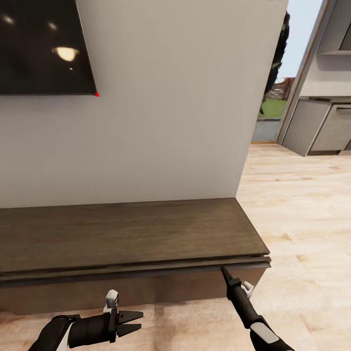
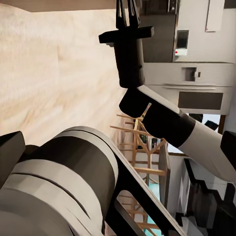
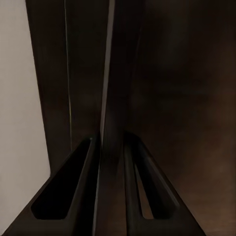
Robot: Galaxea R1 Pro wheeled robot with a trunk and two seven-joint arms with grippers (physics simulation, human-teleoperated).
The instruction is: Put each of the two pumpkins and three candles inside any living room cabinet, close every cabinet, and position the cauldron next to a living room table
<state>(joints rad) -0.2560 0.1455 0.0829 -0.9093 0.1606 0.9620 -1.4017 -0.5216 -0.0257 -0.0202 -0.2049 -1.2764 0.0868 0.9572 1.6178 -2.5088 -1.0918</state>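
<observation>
The cabinet [image 1: 126, 234], a long low dark brown unit, runs along the wall, and its drawer front [image 1: 146, 287] sits under the top board. My right gripper [image 1: 225, 269] points up at the seam below the top board near the cabinet's right end. In the right wrist view its fingers [image 3: 88, 187] stand close together with a thin edge of dark wood [image 3: 187, 73] between them. The left wrist view catches the right gripper [image 2: 125, 12] against the floor and kitchen. My left gripper [image 1: 140, 320] hangs low before the drawer front, open and empty. Pumpkins, candles and cauldron are out of view.
A black TV [image 1: 44, 44] hangs on the pale wall [image 1: 170, 122] above the cabinet. Right of the wall's end, light wooden floor [image 1: 302, 219] leads to grey kitchen cupboards [image 1: 321, 126]. A wooden frame [image 2: 142, 147] stands behind my arms.
</observation>
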